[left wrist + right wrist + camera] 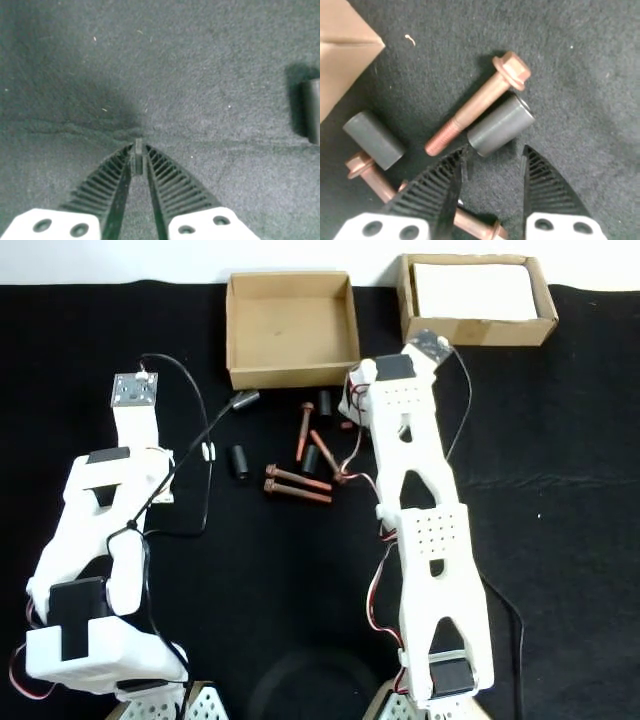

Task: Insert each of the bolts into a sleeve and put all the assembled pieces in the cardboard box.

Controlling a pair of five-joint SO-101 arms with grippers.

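Your right pincer (495, 150) hangs with its jaws apart. A dark sleeve (501, 126) lies just at the tips, its side touching a copper bolt (479, 107). If you close slightly off line, you'll likely pinch both, or roll the sleeve away over the black cloth (580, 60). A second sleeve (372, 140) lies off to the side, nearer the cardboard box (290, 328), which holds nothing yet. Your left pincer (138, 150) is closed on nothing, low over bare cloth.
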